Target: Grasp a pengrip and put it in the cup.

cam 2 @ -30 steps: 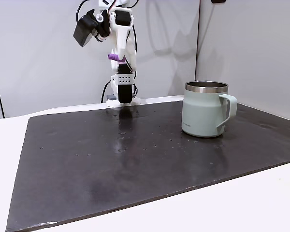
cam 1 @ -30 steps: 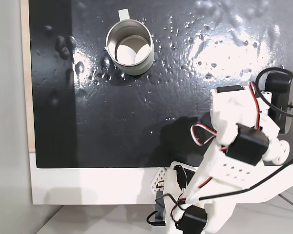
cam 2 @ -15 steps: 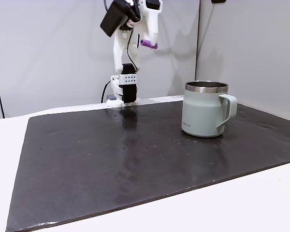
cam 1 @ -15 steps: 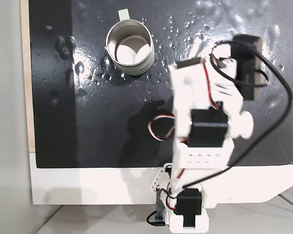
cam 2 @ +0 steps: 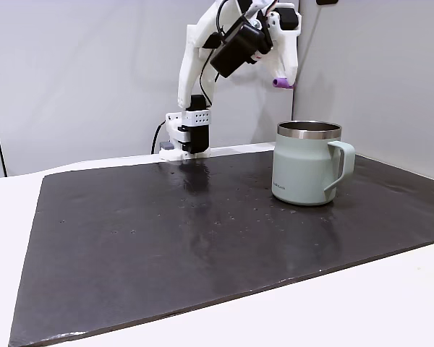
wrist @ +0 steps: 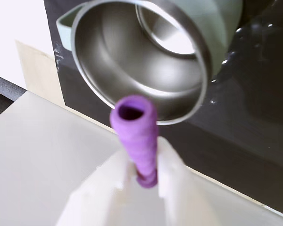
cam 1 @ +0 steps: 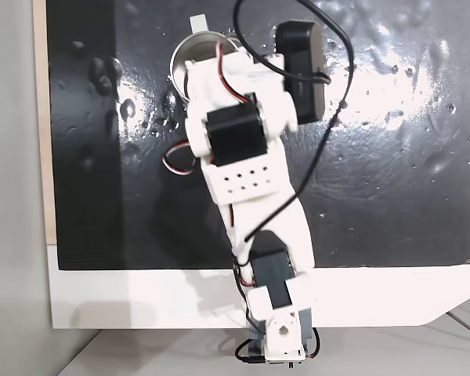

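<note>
Gripper (wrist: 142,175) nearly closed, jaws pinching lower end of pengrip (wrist: 135,131); open purple tube end juts free past fingertips toward 12 o'clock in wrist view. Pengrip looks light, soft, ribbed: likely squashes under hard squeeze, ribs should aid hold; mid-body or end pinch suits it. Cup (wrist: 146,61) mouth sits just beyond tube tip at 12 o'clock. Side fixed view: pengrip (cam 2: 281,82) hangs above cup (cam 2: 309,163), offset toward 10 o'clock of rim. Cup stands upright on dark table (cam 2: 166,238).

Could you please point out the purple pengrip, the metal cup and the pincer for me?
Small purple ribbed pengrip (wrist: 133,123), wrist view, upper ribbed body.
Shiny metal cup (cam 2: 301,170), a fixed view, pale green outer wall.
White pincer (wrist: 144,175), wrist view, between its fingertips.
</note>
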`<act>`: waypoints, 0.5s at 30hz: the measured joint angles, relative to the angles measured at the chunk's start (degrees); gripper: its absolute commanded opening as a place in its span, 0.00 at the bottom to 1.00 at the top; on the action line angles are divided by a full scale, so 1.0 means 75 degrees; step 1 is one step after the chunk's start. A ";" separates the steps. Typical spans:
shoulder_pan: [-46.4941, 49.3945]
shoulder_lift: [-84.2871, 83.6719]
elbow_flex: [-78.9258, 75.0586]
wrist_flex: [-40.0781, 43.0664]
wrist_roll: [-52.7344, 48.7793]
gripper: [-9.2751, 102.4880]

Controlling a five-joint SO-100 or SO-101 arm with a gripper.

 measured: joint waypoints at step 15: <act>-0.0422 -0.1289 -0.1488 0.0000 0.0082 0.40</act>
